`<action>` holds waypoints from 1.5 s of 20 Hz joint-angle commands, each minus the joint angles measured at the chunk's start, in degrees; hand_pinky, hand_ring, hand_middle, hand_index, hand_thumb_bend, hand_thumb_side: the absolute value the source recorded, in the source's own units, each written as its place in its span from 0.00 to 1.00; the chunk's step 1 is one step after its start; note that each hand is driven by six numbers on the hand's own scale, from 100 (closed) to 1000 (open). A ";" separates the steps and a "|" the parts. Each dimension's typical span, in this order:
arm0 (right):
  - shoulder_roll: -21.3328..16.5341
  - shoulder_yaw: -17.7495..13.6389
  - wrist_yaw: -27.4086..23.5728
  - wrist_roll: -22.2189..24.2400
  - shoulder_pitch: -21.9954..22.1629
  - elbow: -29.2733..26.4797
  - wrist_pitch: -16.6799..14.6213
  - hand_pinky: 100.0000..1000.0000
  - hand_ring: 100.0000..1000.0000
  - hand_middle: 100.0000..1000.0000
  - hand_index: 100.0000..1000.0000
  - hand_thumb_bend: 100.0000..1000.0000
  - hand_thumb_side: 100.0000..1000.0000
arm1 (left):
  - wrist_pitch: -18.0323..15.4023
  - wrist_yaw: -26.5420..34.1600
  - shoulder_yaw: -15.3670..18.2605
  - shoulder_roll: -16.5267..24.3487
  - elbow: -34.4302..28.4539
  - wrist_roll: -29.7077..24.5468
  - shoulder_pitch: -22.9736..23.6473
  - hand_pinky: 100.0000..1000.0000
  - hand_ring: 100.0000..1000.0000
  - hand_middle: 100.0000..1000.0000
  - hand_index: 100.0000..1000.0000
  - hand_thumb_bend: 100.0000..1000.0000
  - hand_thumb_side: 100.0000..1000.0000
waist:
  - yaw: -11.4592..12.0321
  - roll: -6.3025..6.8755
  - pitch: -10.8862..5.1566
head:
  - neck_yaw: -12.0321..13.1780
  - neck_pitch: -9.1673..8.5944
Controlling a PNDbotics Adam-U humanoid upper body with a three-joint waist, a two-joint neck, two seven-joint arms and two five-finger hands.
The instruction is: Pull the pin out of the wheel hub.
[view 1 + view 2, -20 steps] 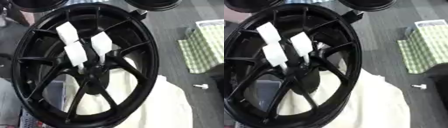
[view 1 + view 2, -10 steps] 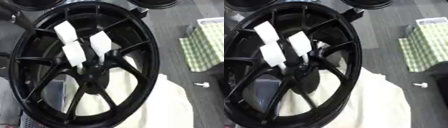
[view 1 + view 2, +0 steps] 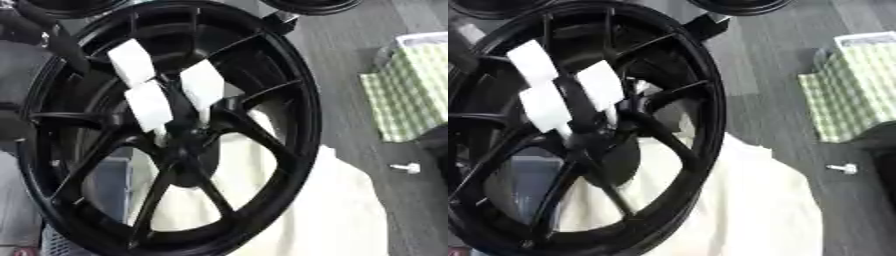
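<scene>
A large black spoked wheel hub stands tilted and fills most of both views. My left hand, black, comes in from the upper left, its tip at the wheel's rim. Three white block-headed pins show at the centre; the hand does not hide them. The right hand shows in neither view.
A cream cloth lies under and to the right of the wheel. A green checked cloth lies at the right edge, with a small white bolt-like piece on the grey floor below it. Other black rims stand at the top.
The whole picture has shifted slightly. My left hand has come in from the upper left to the wheel's rim.
</scene>
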 commanded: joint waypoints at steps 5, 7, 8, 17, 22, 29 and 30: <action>-1.15 -0.29 -0.35 -0.22 -1.01 -0.23 -0.01 0.64 0.66 0.53 0.68 0.00 0.47 | -1.63 -1.20 -2.75 -1.04 2.66 -0.56 -2.05 0.87 0.83 0.76 0.87 0.38 0.00 | -0.20 0.00 -1.02 | 0.08 -0.51; -1.07 -0.23 -0.35 -0.20 -1.06 -0.21 -0.01 0.64 0.66 0.52 0.68 0.00 0.47 | -1.87 -1.59 -2.93 -1.48 3.42 -0.56 -2.34 0.87 0.83 0.77 0.88 0.39 0.01 | -0.20 0.03 -1.04 | 0.10 -0.54; -1.04 -0.21 -0.37 -0.20 -1.05 -0.18 0.00 0.64 0.66 0.52 0.68 0.00 0.47 | -1.97 -1.68 -2.76 -1.72 3.73 -0.56 -2.54 0.87 0.83 0.77 0.88 0.39 0.00 | -0.20 0.03 -1.05 | 0.14 -0.57; -0.74 -0.05 -0.55 -0.18 -1.00 -0.05 -0.05 0.64 0.66 0.52 0.68 0.00 0.48 | -2.54 -2.50 1.98 -5.62 5.90 -0.56 -8.33 0.86 0.81 0.74 0.88 0.42 0.00 | -0.22 -0.20 -1.09 | 0.22 -0.84; -0.59 0.07 -0.71 -0.08 -1.17 0.02 -0.02 0.64 0.66 0.52 0.68 0.00 0.48 | -4.79 -7.64 1.71 -7.62 9.85 -0.56 -10.29 0.86 0.81 0.74 0.88 0.43 0.00 | -0.86 -0.19 -0.73 | 0.48 -1.22; -0.22 0.24 -1.09 -0.11 -1.66 -0.01 -0.14 0.64 0.66 0.52 0.68 0.00 0.49 | -6.92 -9.28 1.13 -10.03 14.51 -0.56 -11.47 0.85 0.81 0.74 0.86 0.35 0.00 | -1.78 -0.16 -0.10 | 1.15 -2.04; -0.20 0.26 -1.11 -0.11 -1.74 -0.05 -0.15 0.64 0.66 0.52 0.68 0.00 0.49 | -7.06 -9.13 0.87 -10.21 14.92 -0.56 -11.44 0.85 0.81 0.74 0.86 0.35 0.00 | -1.98 -0.15 0.01 | 1.25 -2.17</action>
